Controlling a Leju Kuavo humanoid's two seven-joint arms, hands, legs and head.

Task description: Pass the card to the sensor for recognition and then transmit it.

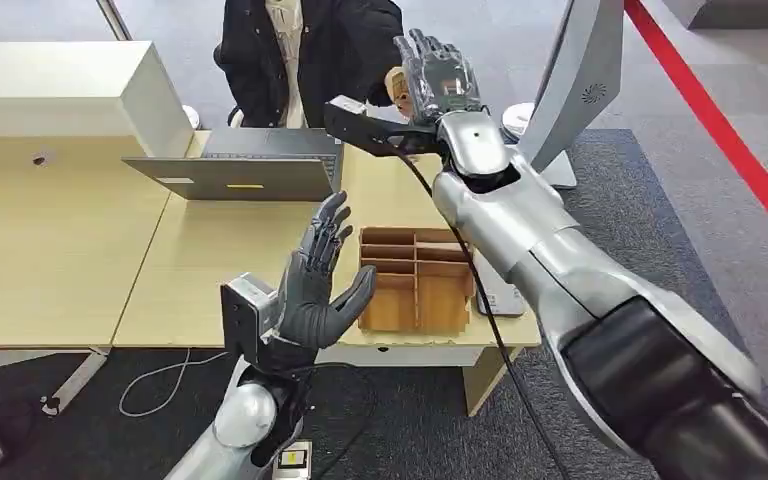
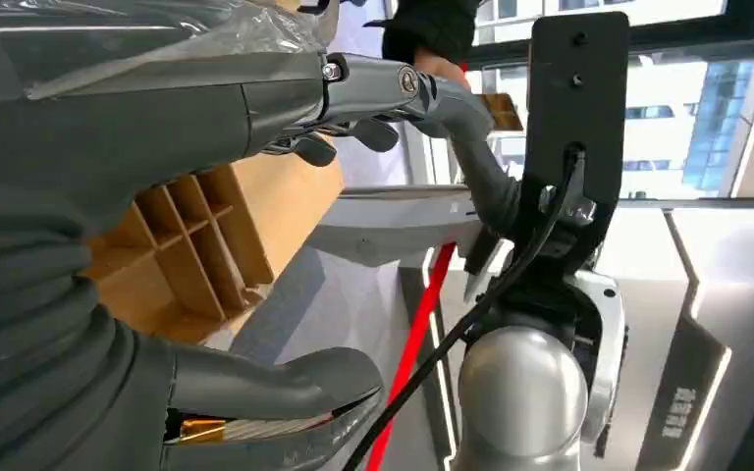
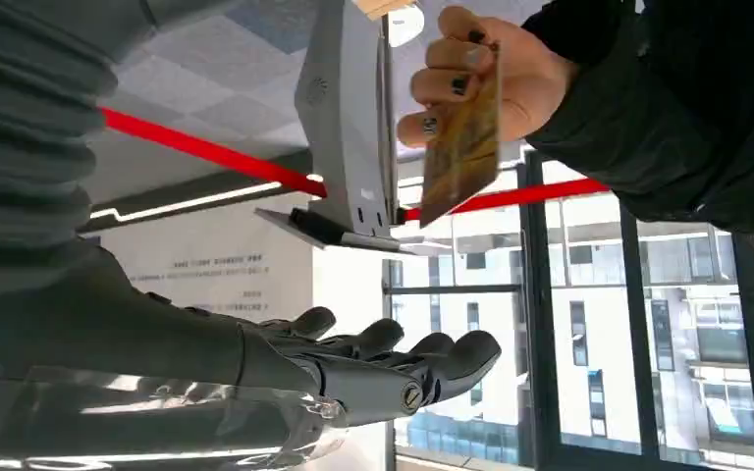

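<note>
A: Right hand (image 1: 440, 80)?
B: Raised high over the far edge of the table (image 1: 50, 250), fingers spread and straight, held nothing. Palm faced the person (image 1: 305, 45) in the dark jacket seated behind the table.

A: Card?
B: Card (image 3: 461, 137) was gold-brown, pinched in the person's hand (image 3: 491, 83), not in the robot's. In the right wrist view it sat just beside the silver sensor stand (image 3: 349, 118), apart from the robot's fingers (image 3: 403, 358). Contact with the stand, couldn't tell.

A: Left hand (image 1: 315, 285)?
B: Lower, over the near part of the table, fingers fanned wide, empty. It was just beside the wooden divider box (image 1: 415, 280), not touching it.

A: Other stuff?
B: Grey laptop (image 1: 240, 170) on the table ahead of the person, lid open. White box (image 1: 70, 95) at the far left. Red line (image 1: 720, 120) on the floor at right.
</note>
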